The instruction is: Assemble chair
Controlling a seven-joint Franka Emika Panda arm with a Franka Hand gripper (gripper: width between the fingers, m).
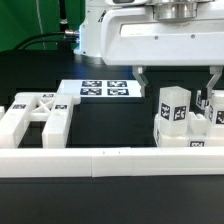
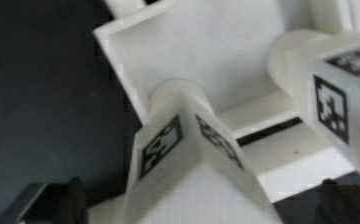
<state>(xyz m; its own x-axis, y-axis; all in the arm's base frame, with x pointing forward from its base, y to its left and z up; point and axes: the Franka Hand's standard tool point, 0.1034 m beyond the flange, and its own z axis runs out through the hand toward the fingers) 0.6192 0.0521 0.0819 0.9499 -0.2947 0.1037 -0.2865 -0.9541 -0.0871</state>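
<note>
A black table (image 1: 110,125) is lying under the whole scene, and it is filling the dark side of the wrist view as well. The marker board (image 1: 105,90) is resting flat on it toward the back, showing several square black-and-white tags set close together. A long low white border rail (image 1: 100,162) is running along the front edge from the exterior view's left to its right. A green backdrop (image 1: 25,20) is standing behind the table at the exterior view's left, and dark cables (image 1: 50,38) are trailing across in front of it.
</note>
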